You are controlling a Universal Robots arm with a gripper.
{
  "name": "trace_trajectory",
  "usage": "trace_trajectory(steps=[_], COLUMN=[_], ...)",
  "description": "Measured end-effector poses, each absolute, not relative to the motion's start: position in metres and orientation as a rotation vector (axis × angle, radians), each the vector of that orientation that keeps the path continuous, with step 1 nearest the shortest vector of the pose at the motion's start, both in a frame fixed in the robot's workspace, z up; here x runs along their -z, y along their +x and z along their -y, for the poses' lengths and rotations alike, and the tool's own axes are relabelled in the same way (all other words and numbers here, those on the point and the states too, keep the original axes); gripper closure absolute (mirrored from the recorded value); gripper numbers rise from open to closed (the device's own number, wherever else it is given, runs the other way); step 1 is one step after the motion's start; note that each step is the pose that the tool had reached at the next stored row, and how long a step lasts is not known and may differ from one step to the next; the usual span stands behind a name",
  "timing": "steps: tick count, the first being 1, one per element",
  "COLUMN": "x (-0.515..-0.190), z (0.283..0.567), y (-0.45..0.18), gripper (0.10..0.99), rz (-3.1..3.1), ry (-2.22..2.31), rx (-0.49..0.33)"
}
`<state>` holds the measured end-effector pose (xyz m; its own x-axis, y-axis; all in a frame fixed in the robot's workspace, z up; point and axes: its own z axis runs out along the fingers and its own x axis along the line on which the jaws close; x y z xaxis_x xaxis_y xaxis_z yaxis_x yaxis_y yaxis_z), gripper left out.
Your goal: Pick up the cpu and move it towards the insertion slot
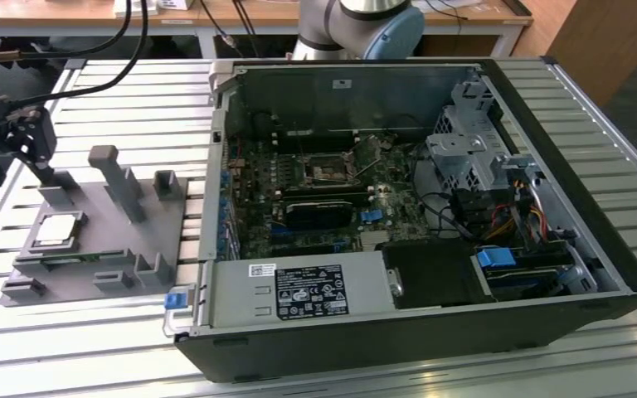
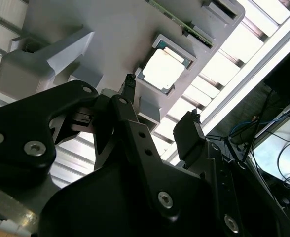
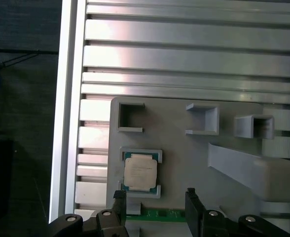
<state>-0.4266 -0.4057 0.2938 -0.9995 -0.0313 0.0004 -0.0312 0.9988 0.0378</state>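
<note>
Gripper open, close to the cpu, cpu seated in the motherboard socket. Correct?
No. The gripper is open close to the cpu, but the cpu sits in a recess of the grey fixture, as the first wrist view shows.

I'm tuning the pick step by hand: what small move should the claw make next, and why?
Probably ease the open claw down toward the cpu, centring first. The cpu lies flat in its recess in the grey fixture, ungripped, and sits nearer one finger than the other in the first wrist view.
</note>
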Motion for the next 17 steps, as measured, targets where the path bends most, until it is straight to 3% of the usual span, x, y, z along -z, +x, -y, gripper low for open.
trace_trajectory(steps=[17], x=[-0.2862], z=[0.4057], y=[-0.4273], gripper=[0.498], rz=[3.140], ry=[0.049], rx=[0.059])
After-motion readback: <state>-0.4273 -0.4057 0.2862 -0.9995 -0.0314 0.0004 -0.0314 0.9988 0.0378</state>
